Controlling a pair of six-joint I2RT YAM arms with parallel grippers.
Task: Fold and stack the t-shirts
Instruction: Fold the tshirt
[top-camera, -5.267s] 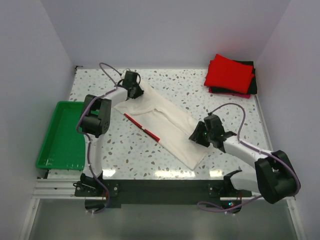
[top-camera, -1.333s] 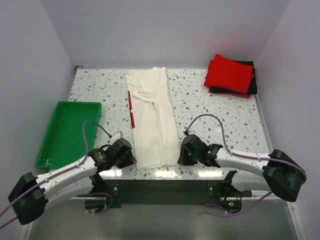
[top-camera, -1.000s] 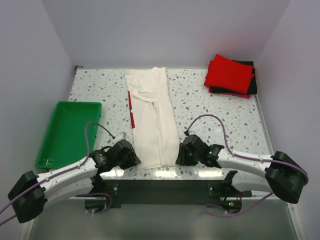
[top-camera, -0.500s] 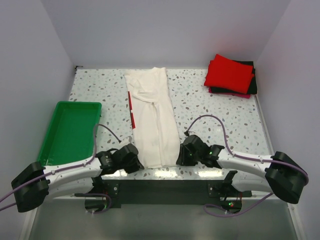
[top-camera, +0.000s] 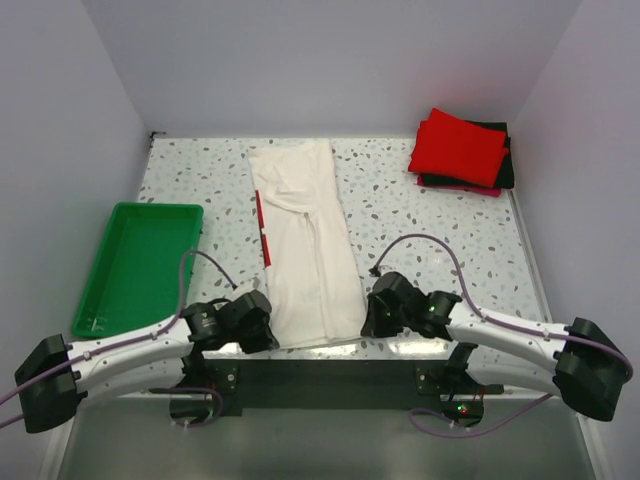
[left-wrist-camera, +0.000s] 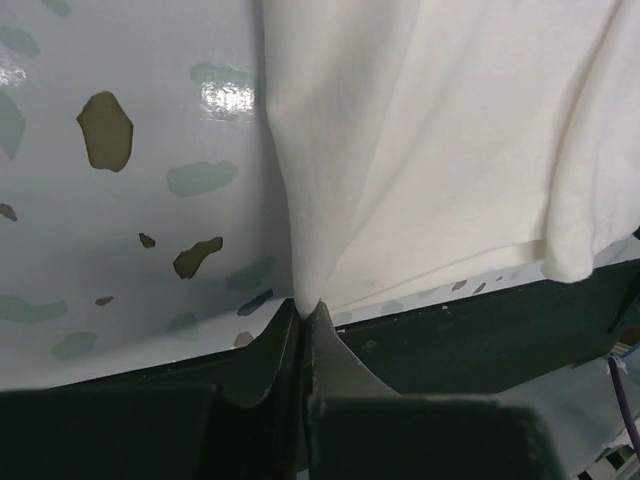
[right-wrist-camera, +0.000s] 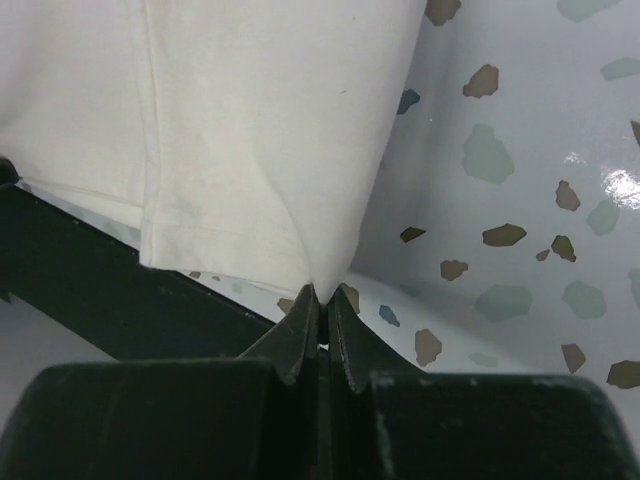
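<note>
Here the left gripper (left-wrist-camera: 304, 306) and right gripper (right-wrist-camera: 322, 293) pinch the cream t-shirt's (top-camera: 306, 250) near corners.

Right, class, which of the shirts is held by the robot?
The cream-white shirt, stretched down the middle of the table; both arms' jaws are shut on its near corners. The red shirt and black shirt sit folded far right, untouched.

Your cream-white t-shirt (top-camera: 310, 260) has a red stripe (top-camera: 262, 225); folded shirts (top-camera: 460, 148) red and black; tray (top-camera: 135, 270) green; table (top-camera: 440, 230) speckled.
</note>
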